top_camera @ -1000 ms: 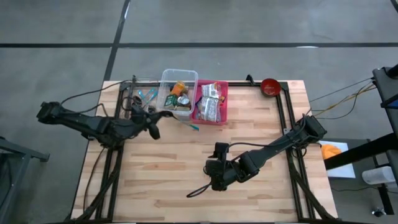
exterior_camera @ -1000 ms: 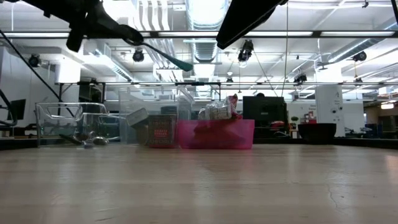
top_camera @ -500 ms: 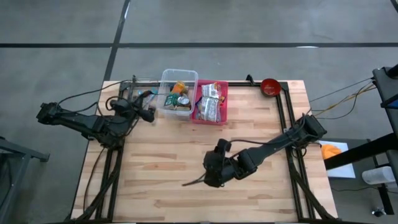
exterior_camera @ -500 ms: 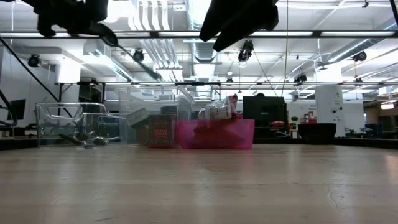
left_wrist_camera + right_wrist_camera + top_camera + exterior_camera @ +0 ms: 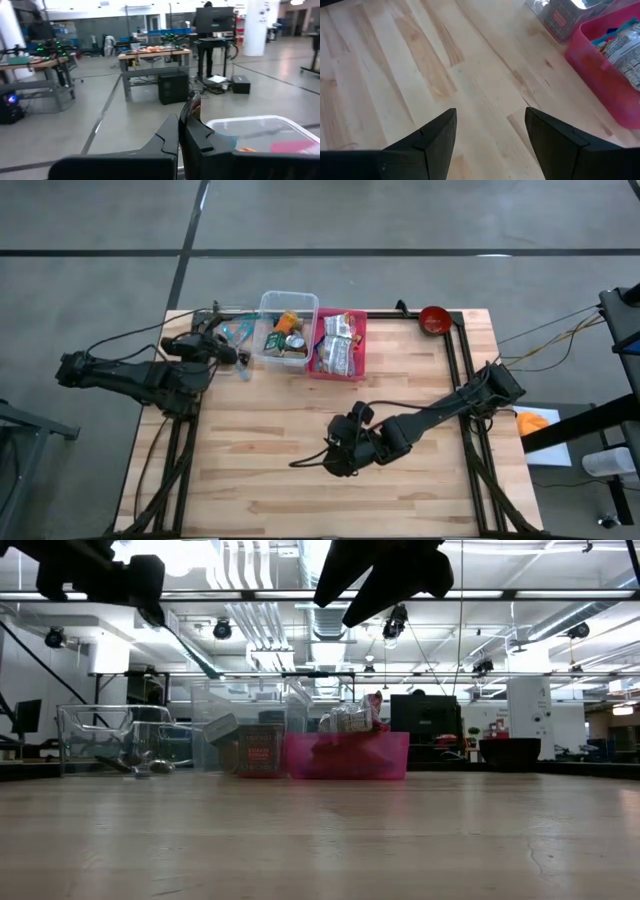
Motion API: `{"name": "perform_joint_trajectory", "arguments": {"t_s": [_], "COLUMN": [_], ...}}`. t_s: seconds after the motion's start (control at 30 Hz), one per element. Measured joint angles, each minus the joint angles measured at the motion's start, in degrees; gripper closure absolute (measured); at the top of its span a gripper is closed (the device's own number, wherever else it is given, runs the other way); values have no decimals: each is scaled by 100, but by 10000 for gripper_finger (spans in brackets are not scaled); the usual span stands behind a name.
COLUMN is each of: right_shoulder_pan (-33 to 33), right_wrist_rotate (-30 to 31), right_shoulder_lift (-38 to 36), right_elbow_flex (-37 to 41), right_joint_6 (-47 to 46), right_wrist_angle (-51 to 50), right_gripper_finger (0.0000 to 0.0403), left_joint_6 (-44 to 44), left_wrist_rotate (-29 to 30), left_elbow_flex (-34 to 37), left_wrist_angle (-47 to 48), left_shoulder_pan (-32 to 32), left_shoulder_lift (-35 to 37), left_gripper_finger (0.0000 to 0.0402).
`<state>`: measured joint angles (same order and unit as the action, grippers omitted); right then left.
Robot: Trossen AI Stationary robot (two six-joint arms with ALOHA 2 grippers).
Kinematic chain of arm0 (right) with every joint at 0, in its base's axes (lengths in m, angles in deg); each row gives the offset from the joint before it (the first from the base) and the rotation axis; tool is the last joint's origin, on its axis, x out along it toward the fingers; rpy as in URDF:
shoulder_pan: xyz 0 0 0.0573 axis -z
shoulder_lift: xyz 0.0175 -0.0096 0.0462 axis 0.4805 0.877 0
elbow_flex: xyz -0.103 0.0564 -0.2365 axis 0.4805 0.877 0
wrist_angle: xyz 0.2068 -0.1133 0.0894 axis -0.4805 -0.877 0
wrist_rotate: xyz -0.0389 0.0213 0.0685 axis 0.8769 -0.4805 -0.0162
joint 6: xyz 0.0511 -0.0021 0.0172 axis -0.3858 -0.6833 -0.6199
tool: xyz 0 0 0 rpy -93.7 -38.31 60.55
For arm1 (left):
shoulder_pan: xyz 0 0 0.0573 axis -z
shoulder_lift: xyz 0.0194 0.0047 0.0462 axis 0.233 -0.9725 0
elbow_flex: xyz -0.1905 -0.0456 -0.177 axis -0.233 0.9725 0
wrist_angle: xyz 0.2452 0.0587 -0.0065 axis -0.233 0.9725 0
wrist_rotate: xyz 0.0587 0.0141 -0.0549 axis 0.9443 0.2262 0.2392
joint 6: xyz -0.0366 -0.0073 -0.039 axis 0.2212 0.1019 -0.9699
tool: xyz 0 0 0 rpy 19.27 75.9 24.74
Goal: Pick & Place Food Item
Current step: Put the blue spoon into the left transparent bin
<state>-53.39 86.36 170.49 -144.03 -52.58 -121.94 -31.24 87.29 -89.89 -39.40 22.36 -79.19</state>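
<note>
Food items fill two bins at the upper middle of the high view: a pink bin holding crinkled foil-and-plastic snack packets, and beside it a clear plastic bin with a small can and boxed or wrapped goods. The packets look light, soft and slippery; judged from their puffed shape, they would crush under a hard squeeze and are best taken by a sealed edge or across the narrow middle. The can looks stiff and heavier, and would sit more securely if taken across its round body. The right gripper hovers over bare tabletop in the lower middle of the high view, well apart from both bins; its fingers stand wide apart with nothing between them, and the pink bin shows at the upper right of its wrist view. The left gripper sits at the upper left, just beside the clear bin and near a wire rack; its fingers are pressed together, and whether the teal thing by them is held I cannot tell.
</note>
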Motion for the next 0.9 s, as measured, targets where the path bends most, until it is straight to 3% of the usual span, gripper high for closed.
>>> {"name": "perform_joint_trajectory", "arguments": {"t_s": [0.5, 0.9], "right_shoulder_pan": [9, 9], "right_wrist_rotate": [-13, -15], "right_shoulder_lift": [0, 0], "right_elbow_flex": [0, 0], "right_joint_6": [-14, -12], "right_wrist_angle": [-3, -14], "right_gripper_finger": [168, 168], "left_joint_6": [-1970, -3199], "left_wrist_rotate": [-93, -90], "left_elbow_flex": [235, 1548], "left_wrist_angle": [2206, 1860], "left_shoulder_pan": [-847, -909], "left_shoulder_lift": [561, 559], "left_gripper_finger": [401, 401]}}
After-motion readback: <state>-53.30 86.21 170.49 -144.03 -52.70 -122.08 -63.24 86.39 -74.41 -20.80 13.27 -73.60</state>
